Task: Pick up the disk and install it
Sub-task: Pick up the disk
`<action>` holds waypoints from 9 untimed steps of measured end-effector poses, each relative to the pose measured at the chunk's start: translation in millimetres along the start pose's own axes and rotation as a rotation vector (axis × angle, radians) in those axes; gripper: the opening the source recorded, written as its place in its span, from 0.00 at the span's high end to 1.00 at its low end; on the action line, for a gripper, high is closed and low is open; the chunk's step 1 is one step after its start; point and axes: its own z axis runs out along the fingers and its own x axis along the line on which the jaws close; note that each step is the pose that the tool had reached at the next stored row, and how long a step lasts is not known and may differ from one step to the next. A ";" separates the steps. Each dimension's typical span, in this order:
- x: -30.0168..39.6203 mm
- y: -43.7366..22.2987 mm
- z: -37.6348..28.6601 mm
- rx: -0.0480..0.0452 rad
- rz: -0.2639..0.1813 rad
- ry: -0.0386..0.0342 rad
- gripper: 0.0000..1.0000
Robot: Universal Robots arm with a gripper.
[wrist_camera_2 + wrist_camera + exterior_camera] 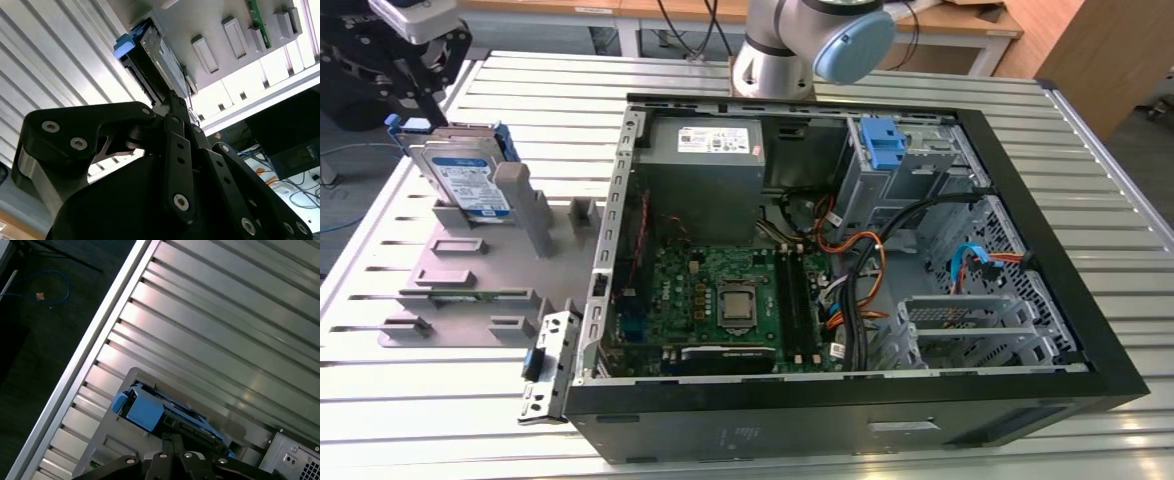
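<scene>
Your gripper hangs just above the top edge of the disk, a little to the far left of it. Its jaws look pressed together and hold nothing. The disk stands upright on edge in a slot of the grey holder at the far left of the slatted table, long axis vertical, labelled face toward the exterior camera, not the open computer case on the right. There is free room above the disk, and the case stands well apart.
</scene>
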 end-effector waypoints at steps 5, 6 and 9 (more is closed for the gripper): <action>0.0 0.0 0.0 -0.0017 -0.084 0.0024 0.89; 0.0 0.0 0.0 -0.0020 -0.097 0.0027 0.89; 0.0 0.0 0.0 -0.0021 -0.101 0.0030 0.89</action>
